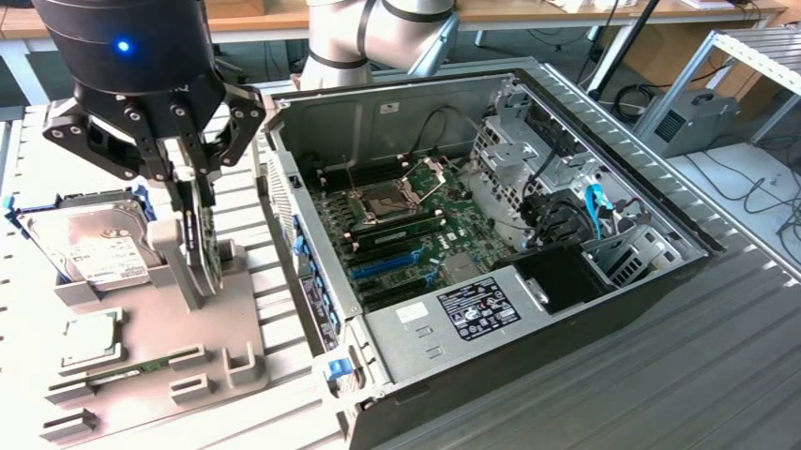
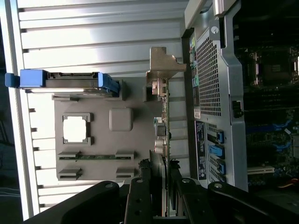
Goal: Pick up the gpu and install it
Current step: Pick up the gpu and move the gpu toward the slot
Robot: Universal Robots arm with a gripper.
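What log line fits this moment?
stage: pickup | pincer: closed on gpu | gpu: on edge in gray holder, outside PC case

One gpu (image 2: 161,129); one hard drive (image 1: 94,246); one memory stick (image 2: 96,157); one open computer case (image 1: 363,117).

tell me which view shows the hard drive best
The exterior view: the hard drive stands in its holder with its white label facing the camera. In the wrist view the hard drive shows edge-on, a thin strip between blue rails, with the label out of sight.
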